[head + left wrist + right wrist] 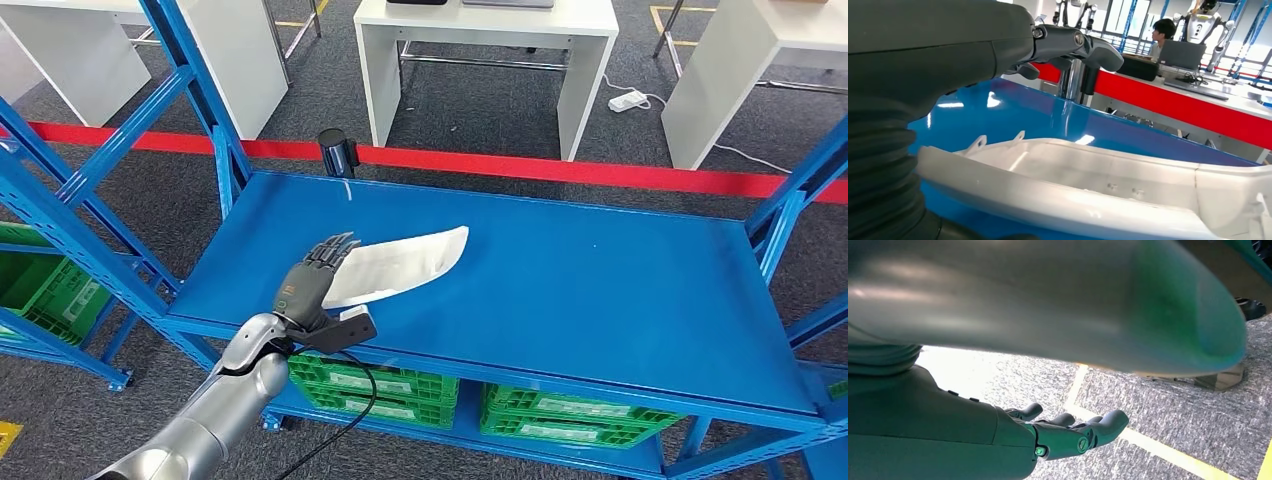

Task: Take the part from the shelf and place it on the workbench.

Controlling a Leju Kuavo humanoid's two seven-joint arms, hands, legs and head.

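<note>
One white part (pixel 400 265) lies flat on the blue shelf (pixel 600 300), with the left hand (pixel 315 280) over its near end, fingers spread and not gripping it, while the right hand (pixel 1068 432) hangs loosely open over grey carpet.

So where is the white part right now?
In the head view, the white part lies on the blue shelf, toward its left side, with the left robot hand at its near left end.

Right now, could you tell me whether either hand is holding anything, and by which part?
Nothing is plainly held. The left hand reaches over the near end of the white part with fingers extended above it; the right hand hangs empty.
</note>
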